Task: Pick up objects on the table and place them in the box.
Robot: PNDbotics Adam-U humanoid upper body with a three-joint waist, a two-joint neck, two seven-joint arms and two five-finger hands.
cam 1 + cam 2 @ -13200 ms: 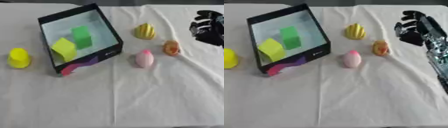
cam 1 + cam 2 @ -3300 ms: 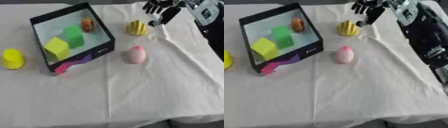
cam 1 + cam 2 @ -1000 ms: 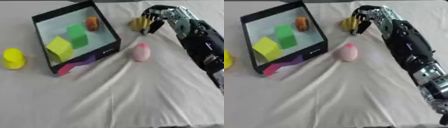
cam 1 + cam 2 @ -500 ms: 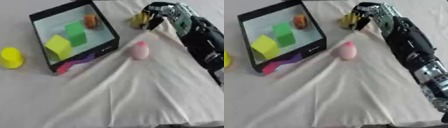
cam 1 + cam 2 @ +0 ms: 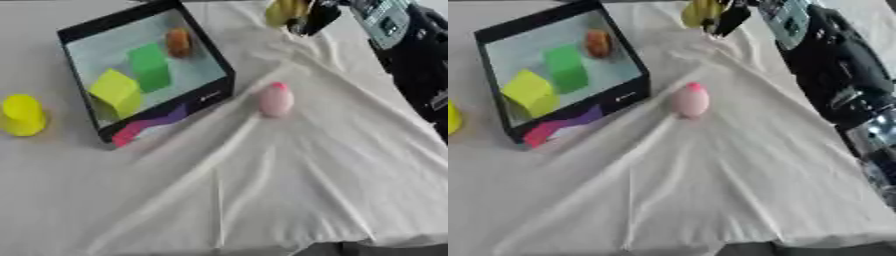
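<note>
A yellow ridged object [image 5: 282, 11] is held above the far edge of the white cloth. The dark fingers of my right hand [image 5: 317, 18] are curled against its right side, and the arm [image 5: 411, 47] comes in from the upper right. A pink egg-shaped object [image 5: 276, 99] lies on the cloth just right of the black box [image 5: 175, 112]. Inside the box are a green block [image 5: 149, 65], a yellow-green block [image 5: 114, 91] and a small orange object [image 5: 179, 41]. A yellow cup-shaped object [image 5: 22, 115] stands left of the box. My left hand shows in neither view.
The white cloth [image 5: 262, 190] is drawn into long folds that run from the near side up toward my right hand. Its front edge [image 5: 350, 242] shows at the bottom, with dark floor beyond.
The whole picture has shifted, so the camera moved. My right hand has lifted the yellow ridged object at the far edge. The folds in the cloth have eased.
</note>
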